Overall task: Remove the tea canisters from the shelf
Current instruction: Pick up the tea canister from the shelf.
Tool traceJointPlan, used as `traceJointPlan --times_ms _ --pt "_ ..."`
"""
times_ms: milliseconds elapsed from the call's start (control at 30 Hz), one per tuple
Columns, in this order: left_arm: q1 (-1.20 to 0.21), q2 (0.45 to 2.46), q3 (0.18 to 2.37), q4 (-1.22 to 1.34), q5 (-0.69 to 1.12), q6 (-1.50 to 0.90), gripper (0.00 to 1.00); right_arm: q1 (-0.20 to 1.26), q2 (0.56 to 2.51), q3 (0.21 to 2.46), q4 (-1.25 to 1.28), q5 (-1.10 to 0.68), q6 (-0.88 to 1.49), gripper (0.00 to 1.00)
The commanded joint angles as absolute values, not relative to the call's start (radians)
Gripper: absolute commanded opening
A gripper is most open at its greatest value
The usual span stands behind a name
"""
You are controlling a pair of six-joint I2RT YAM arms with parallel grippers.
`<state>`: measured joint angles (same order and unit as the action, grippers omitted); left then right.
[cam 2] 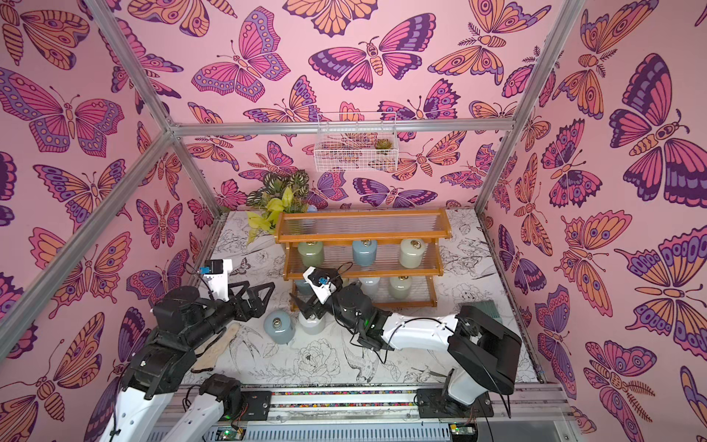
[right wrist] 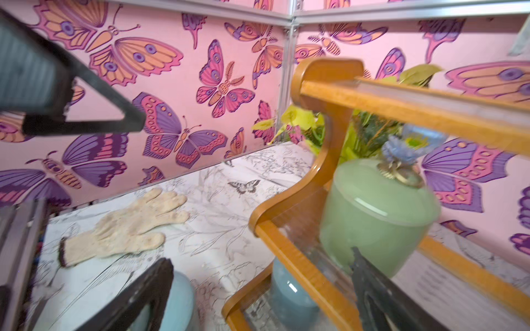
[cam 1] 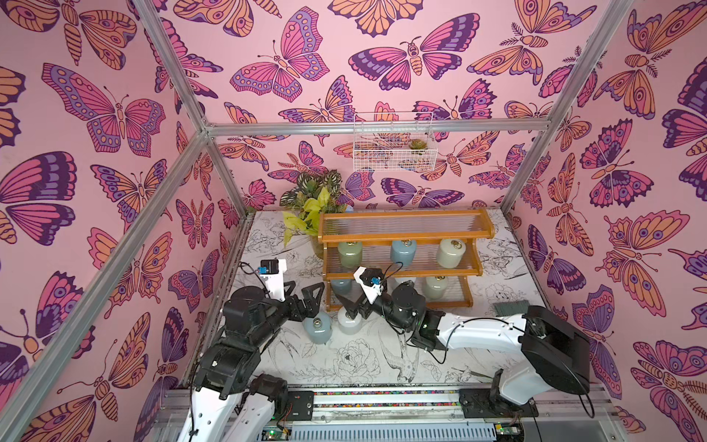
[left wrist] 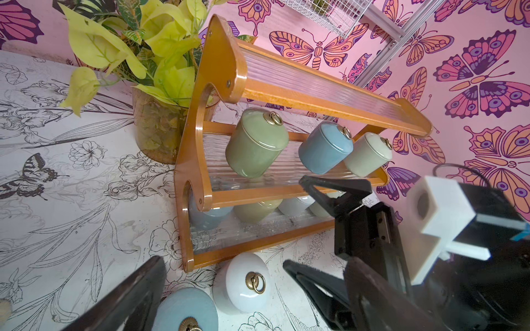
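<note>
The shelf [cam 1: 401,272] stands at the back of the table. Its middle tier holds three tea canisters: green [cam 1: 349,253], blue [cam 1: 403,251] and cream [cam 1: 451,253]. More canisters [left wrist: 256,211] sit on the bottom tier, partly hidden. A pale blue canister [cam 1: 316,328] and a white one [cam 1: 350,324] stand on the table before the shelf's left end. My right gripper [cam 1: 355,307] hangs open just over the white canister, holding nothing. My left gripper [cam 1: 304,296] is open and empty, above and left of the pale blue one. The shelf's top tier is bare.
A potted plant [cam 1: 310,208] stands behind the shelf's left end. A cream glove [right wrist: 123,226] lies on the table at the left. A white wire basket [cam 1: 394,153] hangs on the back wall. A dark brush-like thing [cam 1: 509,308] lies right of the shelf.
</note>
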<state>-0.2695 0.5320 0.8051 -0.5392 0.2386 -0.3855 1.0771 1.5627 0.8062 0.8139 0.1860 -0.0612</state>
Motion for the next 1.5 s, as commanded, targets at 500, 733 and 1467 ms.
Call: traceJointPlan --times_ms 500,733,1467 --pt "-0.273 0.553 0.825 -0.518 0.263 -0.349 1.0 1.002 1.743 0.978 0.886 0.325 -0.063 0.99" --pt "-0.273 0.555 0.829 -0.518 0.269 -0.35 1.0 0.96 1.776 0.992 0.913 0.287 -0.02 0.99" --pt "-0.273 0.559 0.847 -0.518 0.264 -0.33 1.0 0.896 1.947 1.152 0.877 0.188 0.044 1.0"
